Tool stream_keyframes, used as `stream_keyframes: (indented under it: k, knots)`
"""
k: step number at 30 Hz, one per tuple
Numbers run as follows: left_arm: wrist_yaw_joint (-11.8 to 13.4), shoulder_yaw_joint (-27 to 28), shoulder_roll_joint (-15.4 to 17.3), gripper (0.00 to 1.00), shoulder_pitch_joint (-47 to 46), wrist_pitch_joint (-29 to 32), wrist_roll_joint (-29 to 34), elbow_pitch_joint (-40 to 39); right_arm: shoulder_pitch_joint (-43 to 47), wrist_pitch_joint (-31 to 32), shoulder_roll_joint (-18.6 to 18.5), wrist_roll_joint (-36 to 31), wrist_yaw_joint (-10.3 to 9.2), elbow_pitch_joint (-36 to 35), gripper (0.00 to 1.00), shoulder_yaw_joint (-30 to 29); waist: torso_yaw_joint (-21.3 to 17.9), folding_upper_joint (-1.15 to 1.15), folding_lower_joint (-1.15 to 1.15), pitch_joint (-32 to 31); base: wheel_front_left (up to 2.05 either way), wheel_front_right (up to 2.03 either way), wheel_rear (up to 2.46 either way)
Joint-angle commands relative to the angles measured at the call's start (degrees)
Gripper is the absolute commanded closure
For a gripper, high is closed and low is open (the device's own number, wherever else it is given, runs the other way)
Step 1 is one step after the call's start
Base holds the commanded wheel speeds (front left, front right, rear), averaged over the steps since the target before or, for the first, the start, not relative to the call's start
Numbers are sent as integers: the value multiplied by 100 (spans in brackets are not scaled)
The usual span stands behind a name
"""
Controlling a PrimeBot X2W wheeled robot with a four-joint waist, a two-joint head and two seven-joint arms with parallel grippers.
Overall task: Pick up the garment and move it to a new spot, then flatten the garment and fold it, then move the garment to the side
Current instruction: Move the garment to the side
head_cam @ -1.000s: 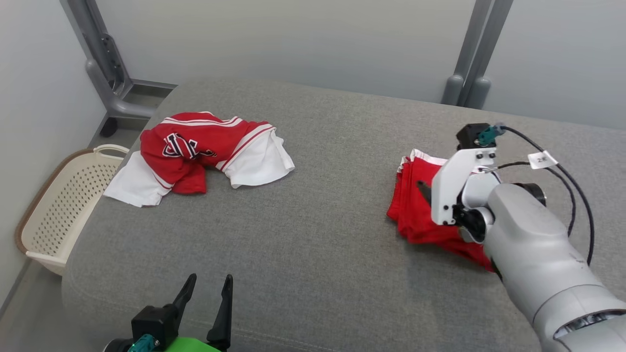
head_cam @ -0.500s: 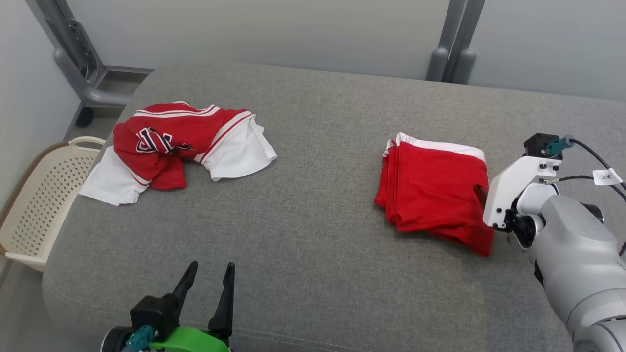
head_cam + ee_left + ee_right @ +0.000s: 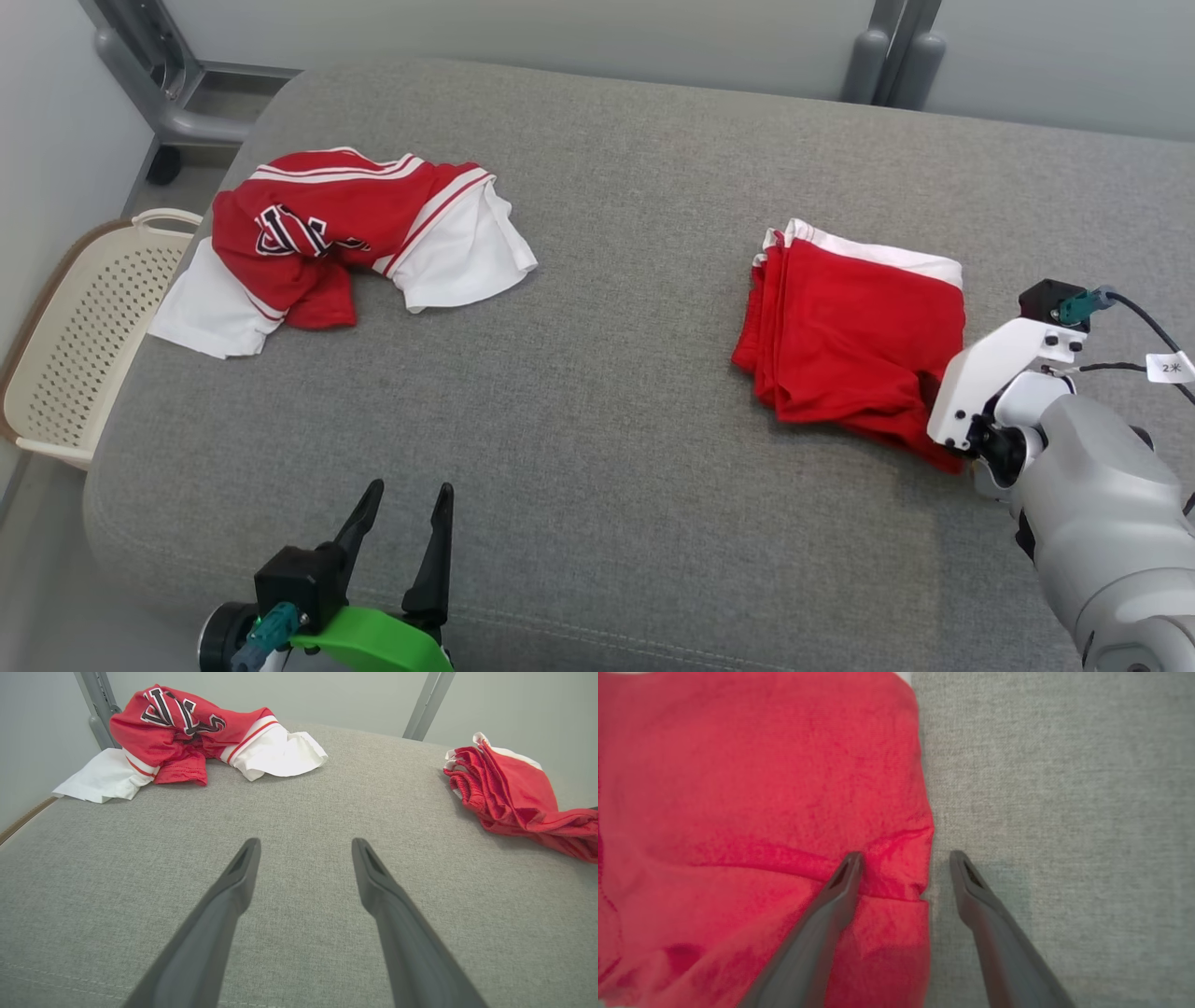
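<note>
A cream perforated basket sits just beside the grey upholstered surface, grey posts behind.

left gripper sits low at the left, its two dark fingers pointing forward and spread wide, empty. right arm reaches in from the lower right, wrist bent downward. right gripper points down, fingers parted wide.

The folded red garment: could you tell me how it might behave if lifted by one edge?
Probably floppy: the folded red garment shows soft creases and loose layers, so it would likely drape and unfold. It looks thin, so probably light. Pushed across the grey cushion, it may bunch rather than slide.
</note>
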Motion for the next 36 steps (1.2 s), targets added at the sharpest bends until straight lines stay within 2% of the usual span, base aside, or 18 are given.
stream_keyframes:
  k: [1,3,8,15,25,36]
  knots:
    - [-18,-5,5,0,-124,-49,19,14,50,81,59,-104,-7,28,68,-140,44,0,0,76,0,0,0]
    - [-19,-9,7,0,-144,-59,15,20,37,117,103,-219,-7,35,100,-266,56,0,0,112,0,0,0]
    - [21,-24,-7,0,-189,-51,4,36,-9,145,171,-592,-7,44,100,-546,34,0,0,172,0,0,0]
    - [38,-34,15,0,-249,-77,19,14,-139,42,126,-1082,-11,-46,100,-574,-154,0,0,158,0,0,0]
    - [-11,-141,10,0,-410,-78,82,-88,-333,-152,27,-1710,-9,-385,100,-319,-857,0,0,305,0,0,0]
    - [-44,-246,109,0,-772,-37,253,-596,-825,-323,-356,-1910,-8,-751,100,-182,-1686,0,0,1065,0,0,0]
